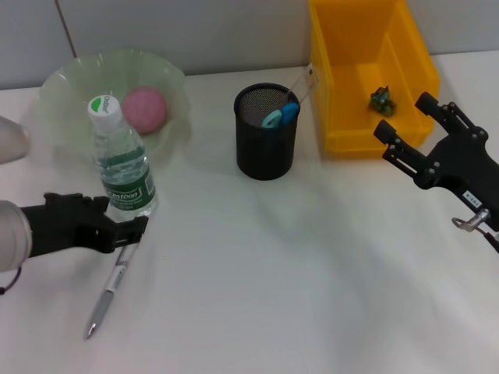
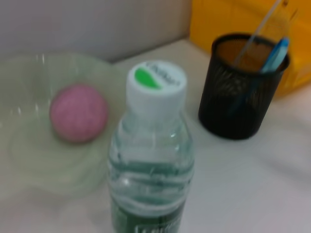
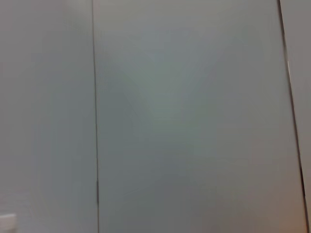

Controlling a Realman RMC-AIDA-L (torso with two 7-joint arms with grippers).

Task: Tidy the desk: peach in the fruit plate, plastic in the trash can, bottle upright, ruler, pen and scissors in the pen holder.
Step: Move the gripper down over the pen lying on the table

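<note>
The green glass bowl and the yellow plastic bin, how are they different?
The green glass bowl is round, shallow and see-through; the yellow plastic bin is boxy, deep and solid-coloured. The bowl holds a pink peach; the bin holds a small green scrap. Both sit open-topped at the desk's far edge.

The bottle (image 2: 150, 160) is cut off at the lower edge of the left wrist view, so its base and the left gripper's own fingers go unseen there. In the head view the left gripper (image 1: 117, 226) hides the upper end of the pen (image 1: 109, 292). The pen holder (image 1: 267, 132) hides all but the tops of its contents. The small green item (image 1: 381, 100) in the yellow bin (image 1: 366, 78) is too small to identify. The right wrist view shows only blank wall
</note>
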